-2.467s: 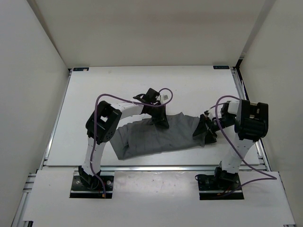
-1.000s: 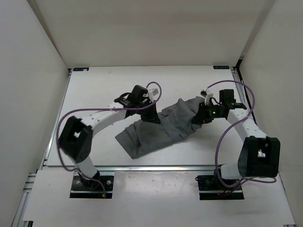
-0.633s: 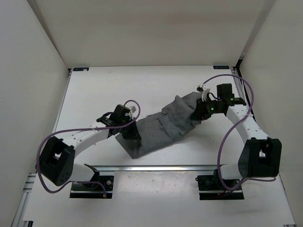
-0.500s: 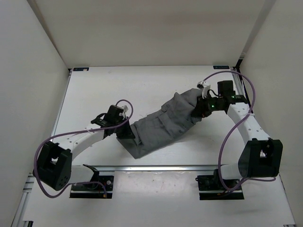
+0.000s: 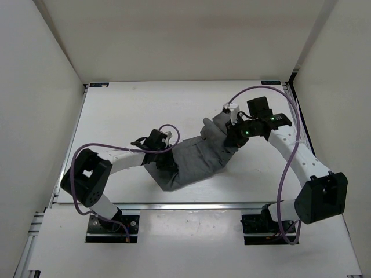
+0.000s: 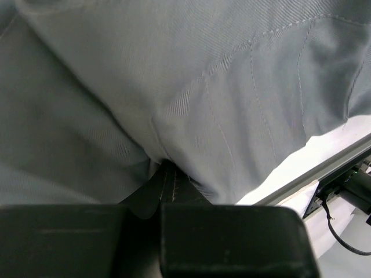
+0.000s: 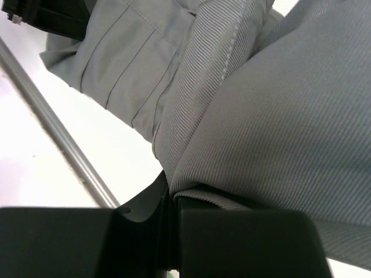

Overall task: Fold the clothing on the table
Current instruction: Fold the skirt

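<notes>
The clothing (image 5: 197, 157) is a grey pleated garment lying bunched in a diagonal strip across the middle of the white table (image 5: 127, 110). My left gripper (image 5: 166, 162) is at its lower left end, shut on a fold of the fabric. In the left wrist view the cloth (image 6: 220, 87) fills the frame above the closed left gripper (image 6: 165, 174). My right gripper (image 5: 232, 136) is at the upper right end, shut on a raised edge. In the right wrist view the ribbed grey cloth (image 7: 278, 116) drapes over the closed right gripper (image 7: 172, 188).
A metal rail (image 5: 191, 204) runs along the table's near edge, with both arm bases in front of it. White walls stand at the left, back and right. Purple cables (image 5: 255, 90) loop off both arms.
Both grippers have moved toward each other with the cloth held. The right one came left and nearer, the left one shifted right. The garment is now shorter and more bunched.
</notes>
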Tool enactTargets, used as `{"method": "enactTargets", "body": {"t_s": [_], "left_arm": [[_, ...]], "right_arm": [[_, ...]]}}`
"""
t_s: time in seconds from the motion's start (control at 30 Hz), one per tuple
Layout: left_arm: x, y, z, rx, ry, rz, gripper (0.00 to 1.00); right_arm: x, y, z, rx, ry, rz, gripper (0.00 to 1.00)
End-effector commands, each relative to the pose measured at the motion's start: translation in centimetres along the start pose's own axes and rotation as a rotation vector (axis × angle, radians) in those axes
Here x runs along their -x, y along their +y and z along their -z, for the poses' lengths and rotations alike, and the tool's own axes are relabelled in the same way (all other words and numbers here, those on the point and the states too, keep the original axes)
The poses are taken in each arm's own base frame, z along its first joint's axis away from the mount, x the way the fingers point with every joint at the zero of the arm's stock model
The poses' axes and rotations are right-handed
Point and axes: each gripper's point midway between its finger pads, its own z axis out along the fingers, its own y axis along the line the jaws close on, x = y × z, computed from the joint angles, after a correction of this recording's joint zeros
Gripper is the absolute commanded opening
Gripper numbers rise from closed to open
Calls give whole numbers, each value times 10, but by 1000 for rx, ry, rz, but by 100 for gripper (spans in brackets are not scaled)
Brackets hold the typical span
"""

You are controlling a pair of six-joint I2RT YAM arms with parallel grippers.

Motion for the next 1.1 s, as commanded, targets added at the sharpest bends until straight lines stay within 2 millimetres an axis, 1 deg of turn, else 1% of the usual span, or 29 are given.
{"method": "enactTargets", "body": {"t_s": [0.0, 0.03, 0.1, 0.2, 0.27, 0.33, 0.37, 0.43, 0.47, 0.5, 0.53, 0.57, 0.6, 0.63, 0.67, 0.7, 0.73, 0.77, 0.8, 0.83, 0.87, 0.9, 0.93, 0.97, 1.0, 1.03, 1.07], "left_arm": [[16, -21, 1, -77, -34, -31, 0], [19, -19, 0, -74, -43, -26, 0], [15, -18, -2, -71, -28, -30, 0], [12, -19, -5, -83, -15, -32, 0], [10, -16, -6, -74, -16, -32, 0], [15, -20, -4, -88, -31, -44, 0], [16, -18, -4, -86, -30, -38, 0], [14, -20, -5, -90, -27, -34, 0], [14, -17, -6, -85, -28, -35, 0], [13, -23, -6, -97, -25, -39, 0], [9, -21, -7, -90, -20, -32, 0], [12, -24, -7, -98, -30, -32, 0], [12, -28, -7, -112, -33, -35, 0], [10, -26, -8, -104, -32, -28, 0], [9, -26, -8, -107, -33, -27, 0], [9, -26, -8, -108, -34, -23, 0], [11, -25, -6, -107, -31, -20, 0], [16, -24, -3, -97, -43, -10, 0], [16, -16, 2, -59, -41, 0, 0], [25, -15, 13, -27, -73, 0, 0], [36, -14, 20, -11, -107, -8, 0], [39, -14, 32, 13, -136, -19, 0], [48, -12, 43, 41, -169, -10, 0], [49, -9, 52, 59, -171, -2, 0], [56, -8, 60, 75, -190, 22, 0], [49, -4, 65, 94, -170, 34, 0], [47, 0, 73, 117, -171, 46, 0]], "right_arm": [[27, 3, 6, -62, -23, 144, 0], [30, 1, 5, -81, -15, 161, 0], [36, 14, -1, -69, -9, 211, 0], [43, 28, -6, -52, -11, 238, 0], [42, 32, -10, -51, -2, 235, 0], [44, 38, -14, -54, -1, 245, 0], [44, 38, -14, -60, -5, 240, 0], [46, 47, -20, -37, -4, 251, 0], [48, 50, -19, -36, -12, 261, 0], [49, 58, -23, -20, -10, 278, 0], [48, 62, -28, -19, 6, 305, 0], [48, 68, -32, -13, 12, 327, 0], [50, 80, -38, 3, 12, 363, 0], [47, 85, -46, -4, 35, 395, 0], [45, 83, -51, -28, 58, 411, 0], [40, 92, -59, -32, 81, 448, 0], [36, 95, -67, -37, 105, 465, 0], [34, 92, -73, -61, 120, 463, 0], [32, 92, -78, -81, 136, 485, 0], [35, 92, -82, -87, 128, 491, 0], [34, 91, -86, -93, 139, 489, 0], [37, 88, -88, -111, 133, 490, 0], [39, 85, -88, -130, 132, 497, 0], [36, 83, -92, -137, 148, 496, 0], [35, 82, -96, -140, 154, 496, 0], [42, 76, -95, -183, 144, 512, 0], [40, 75, -100, -186, 155, 513, 0]]}}
